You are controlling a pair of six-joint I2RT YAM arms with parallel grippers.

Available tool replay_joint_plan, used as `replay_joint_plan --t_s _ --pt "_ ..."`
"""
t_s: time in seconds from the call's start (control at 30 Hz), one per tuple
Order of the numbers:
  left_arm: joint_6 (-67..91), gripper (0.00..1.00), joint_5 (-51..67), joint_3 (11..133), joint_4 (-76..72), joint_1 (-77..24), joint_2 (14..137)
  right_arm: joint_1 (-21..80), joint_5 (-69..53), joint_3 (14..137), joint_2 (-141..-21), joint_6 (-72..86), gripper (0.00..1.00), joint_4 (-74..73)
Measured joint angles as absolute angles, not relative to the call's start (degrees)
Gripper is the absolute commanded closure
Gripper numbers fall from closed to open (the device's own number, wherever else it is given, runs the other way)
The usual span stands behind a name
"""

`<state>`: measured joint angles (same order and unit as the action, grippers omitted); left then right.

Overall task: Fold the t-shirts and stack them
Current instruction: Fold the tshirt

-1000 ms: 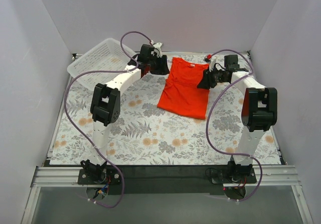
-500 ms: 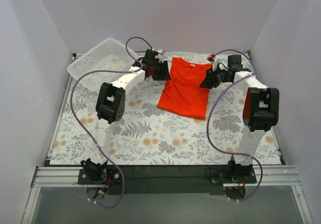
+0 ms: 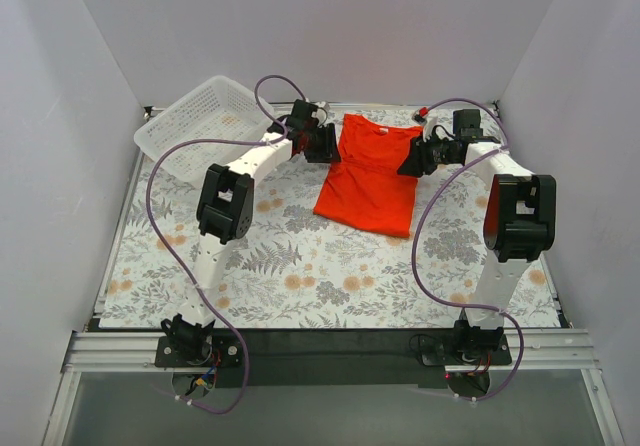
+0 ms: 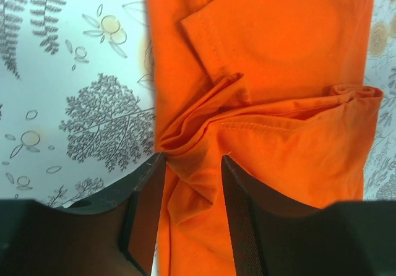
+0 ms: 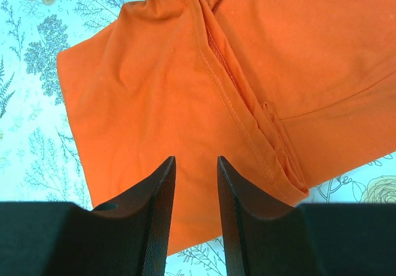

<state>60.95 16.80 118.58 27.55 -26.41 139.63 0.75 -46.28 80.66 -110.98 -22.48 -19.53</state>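
The thin orange-red t-shirt lies at far middle of the floral surface; your left fingers straddle its edge half open, right fingers narrowly apart above it. Closing now may catch only one layer

You are looking at one plain, bright orange-red t-shirt. It is lying flat on the floral table cover, toward the far side and a little right of centre. It is sitting partly folded, with the neckline pointing to the far edge and a hemmed, stitched edge crossing its middle as a fold line. Along its left edge the thin fabric is bunching into soft creases, and a short sleeve is lying folded inward over the body. The near hem is running slightly askew.
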Motion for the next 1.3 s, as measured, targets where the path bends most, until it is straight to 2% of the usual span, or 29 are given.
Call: replay_joint_plan --t_s 0.5,0.83,1.17,1.3 --pt "59.7 0.56 14.4 121.9 29.9 -27.5 141.8 -1.4 -46.5 80.5 -111.0 -22.2 0.66 -19.5" --pt "58.8 0.72 13.5 124.5 30.5 -28.6 142.2 -1.4 -46.7 80.0 -111.0 -22.1 0.66 -19.4" --pt "57.4 0.76 14.1 125.4 30.4 -28.6 142.6 -1.6 -47.1 80.0 -111.0 -21.5 0.66 -19.4" --pt "56.1 0.83 14.9 125.5 30.3 -28.6 143.6 -1.8 -47.4 80.0 -111.0 -21.3 0.66 -19.4"
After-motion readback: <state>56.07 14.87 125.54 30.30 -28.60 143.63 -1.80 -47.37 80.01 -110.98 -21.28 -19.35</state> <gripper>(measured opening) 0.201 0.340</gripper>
